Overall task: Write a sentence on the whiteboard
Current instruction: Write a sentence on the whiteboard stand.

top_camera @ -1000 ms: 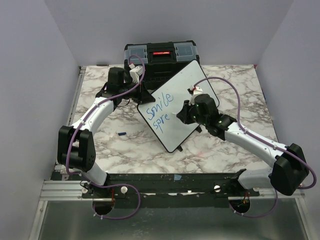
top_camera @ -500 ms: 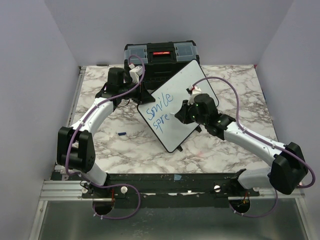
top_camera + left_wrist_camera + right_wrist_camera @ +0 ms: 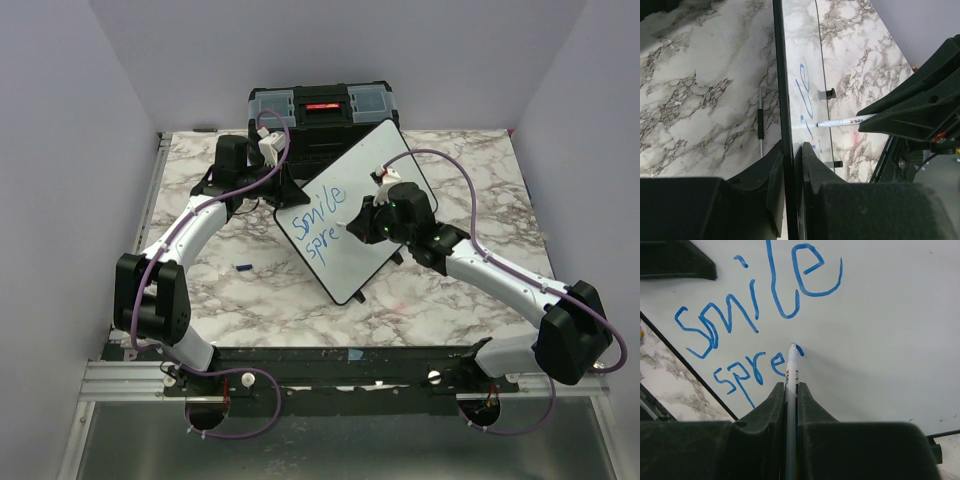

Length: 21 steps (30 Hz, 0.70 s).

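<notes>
Gleaming under the light, the whiteboard (image 3: 385, 165) was a flat, glossy white rectangle with rounded corners and a thin black rim. It stood tilted and turned cornerwise at the middle of the table (image 3: 200, 290), whose top was white marble veined in grey. On the board the sentence (image 3: 318, 222) ran in slanted blue letters on two lines, "smile" above and "spre" below, with a short fresh stroke just after them.

The left gripper (image 3: 790, 150) was clamped on the board's edge, one matte black finger on each side of the rim. The right gripper (image 3: 791, 390) was closed on a slim white marker (image 3: 791, 362) with small red print on its barrel, and the marker's tip touched the board just right of "spre". A small dark blue piece (image 3: 243, 267) lay on the marble, left of the board and apart from it.

Behind the board's far corner sat a black plastic toolbox (image 3: 322, 135), boxy, with a red strip along its top and clear-lidded compartments at either end. Its lid was down, and what the compartments held was too small to tell.
</notes>
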Tool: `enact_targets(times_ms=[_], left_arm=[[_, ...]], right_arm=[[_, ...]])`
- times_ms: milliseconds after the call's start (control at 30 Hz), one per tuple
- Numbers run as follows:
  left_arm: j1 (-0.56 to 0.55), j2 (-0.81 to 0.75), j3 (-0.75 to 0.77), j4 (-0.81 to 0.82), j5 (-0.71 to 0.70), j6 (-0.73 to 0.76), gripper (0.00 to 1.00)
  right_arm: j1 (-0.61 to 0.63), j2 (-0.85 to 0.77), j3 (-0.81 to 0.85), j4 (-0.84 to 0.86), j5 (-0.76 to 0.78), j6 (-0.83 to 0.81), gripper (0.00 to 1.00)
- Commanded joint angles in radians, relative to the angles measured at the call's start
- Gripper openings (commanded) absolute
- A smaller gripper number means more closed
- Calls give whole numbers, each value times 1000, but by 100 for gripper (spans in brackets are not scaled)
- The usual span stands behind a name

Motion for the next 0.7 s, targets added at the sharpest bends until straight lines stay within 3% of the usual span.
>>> enact_targets(times_ms=[0, 167, 667], left_arm=[[-6, -39, 4, 97, -6, 84, 0], [-6, -40, 5, 96, -7, 84, 0], [-6, -34, 12, 92, -9, 84, 0]], right_arm=[[0, 40, -1, 17, -70, -17, 1], [0, 55, -25, 3, -111, -29, 1], [0, 1, -60, -83, -42, -50, 1]])
